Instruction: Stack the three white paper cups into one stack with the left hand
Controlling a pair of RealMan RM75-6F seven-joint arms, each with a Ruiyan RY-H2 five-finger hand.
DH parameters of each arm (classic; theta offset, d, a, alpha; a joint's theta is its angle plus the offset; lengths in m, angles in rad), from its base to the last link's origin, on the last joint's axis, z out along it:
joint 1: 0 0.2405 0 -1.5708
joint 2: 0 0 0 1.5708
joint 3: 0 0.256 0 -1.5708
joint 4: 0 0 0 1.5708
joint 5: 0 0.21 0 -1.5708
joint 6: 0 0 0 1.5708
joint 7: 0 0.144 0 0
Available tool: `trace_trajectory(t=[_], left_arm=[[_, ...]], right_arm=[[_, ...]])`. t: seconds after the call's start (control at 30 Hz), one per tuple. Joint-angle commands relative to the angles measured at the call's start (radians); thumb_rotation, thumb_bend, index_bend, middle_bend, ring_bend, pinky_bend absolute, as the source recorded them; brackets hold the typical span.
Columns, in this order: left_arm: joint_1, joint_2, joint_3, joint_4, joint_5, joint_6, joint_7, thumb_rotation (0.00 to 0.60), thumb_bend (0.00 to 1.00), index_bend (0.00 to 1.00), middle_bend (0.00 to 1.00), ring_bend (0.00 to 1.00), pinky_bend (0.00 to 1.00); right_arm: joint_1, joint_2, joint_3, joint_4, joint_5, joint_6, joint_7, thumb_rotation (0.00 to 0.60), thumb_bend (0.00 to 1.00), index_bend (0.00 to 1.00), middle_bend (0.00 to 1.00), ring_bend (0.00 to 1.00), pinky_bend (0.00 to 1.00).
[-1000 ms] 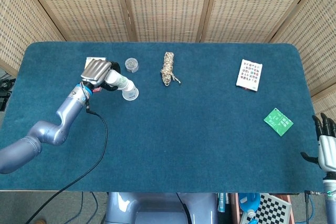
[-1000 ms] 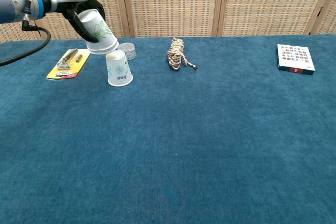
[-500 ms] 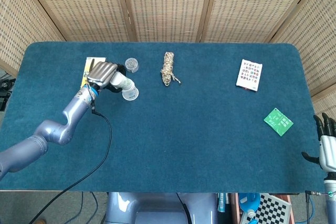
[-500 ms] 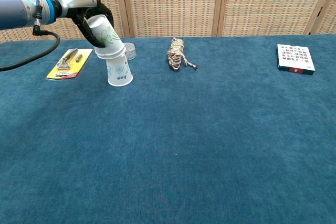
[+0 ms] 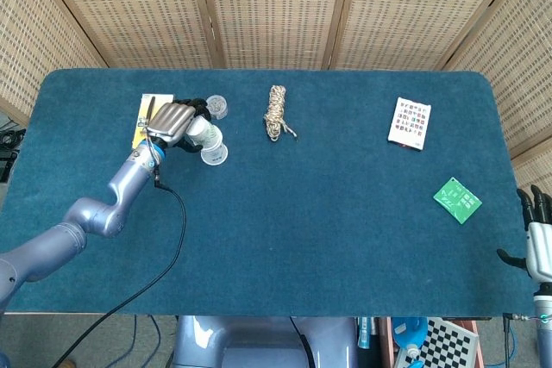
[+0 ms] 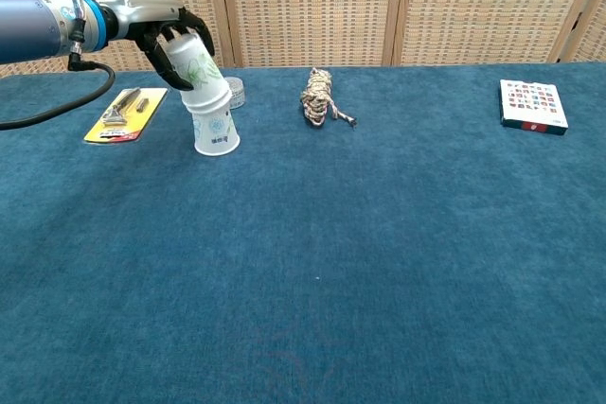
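Observation:
A white paper cup (image 6: 217, 131) stands upside down on the blue table, and shows in the head view as the cup (image 5: 215, 154). My left hand (image 6: 173, 37) grips a second inverted white cup with green print (image 6: 201, 72), tilted, its rim sitting over the top of the standing cup. From above, the left hand (image 5: 172, 118) covers part of the held cup (image 5: 203, 133). Whether another cup is nested inside the held one I cannot tell. My right hand (image 5: 536, 243) hangs off the table's near right corner, fingers apart, holding nothing.
A yellow card with a metal tool (image 6: 124, 112) lies left of the cups. A small clear lid (image 6: 233, 92) sits just behind them. A coiled rope (image 6: 319, 97) lies to the right, a patterned box (image 6: 532, 106) at far right, and a green packet (image 5: 457, 200) near the right edge.
My left hand has carried the held cup right and down, from beside and above the standing cup to resting over its top.

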State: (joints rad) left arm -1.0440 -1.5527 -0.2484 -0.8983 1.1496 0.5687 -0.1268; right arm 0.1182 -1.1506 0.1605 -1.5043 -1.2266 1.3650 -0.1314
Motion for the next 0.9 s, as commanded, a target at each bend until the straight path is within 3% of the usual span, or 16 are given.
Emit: trace_trajectory(t=[0.03,0.53,0.63,0.77,0.9], left_arm=[[0.004,0.003,-0.008,-0.014,0.009,0.016,-0.023,0.6,0.23,0.0,0.0,0.0,0.09],[0.078,0.131,-0.01,-0.166,0.097,0.157,-0.11,0.6,0.23,0.0,0.0,0.0,0.03],[0.178,0.22,0.025,-0.274,0.104,0.261,-0.075,0.6,0.23,0.0,0.0,0.0,0.0],[0.353,0.337,0.072,-0.473,0.046,0.463,0.091,0.6,0.23,0.0,0.0,0.0,0.0],[0.481,0.389,0.109,-0.593,0.021,0.635,0.2,0.6,0.2,0.0,0.0,0.0,0.0]], right_arm=[[0.001,0.0,0.0,0.0,0.0,-0.001,-0.002,0.6,0.0,0.05,0.0,0.0,0.0],[0.001,-0.002,-0.005,-0.003,-0.004,-0.004,-0.004,0.6,0.0,0.05,0.0,0.0,0.0],[0.002,0.001,-0.006,-0.006,-0.006,-0.008,0.003,0.6,0.0,0.05,0.0,0.0,0.0],[0.0,0.005,-0.011,-0.009,-0.013,-0.01,0.012,0.6,0.0,0.05,0.0,0.0,0.0],[0.001,0.006,-0.016,-0.016,-0.024,-0.01,0.015,0.6,0.0,0.05,0.0,0.0,0.0]])
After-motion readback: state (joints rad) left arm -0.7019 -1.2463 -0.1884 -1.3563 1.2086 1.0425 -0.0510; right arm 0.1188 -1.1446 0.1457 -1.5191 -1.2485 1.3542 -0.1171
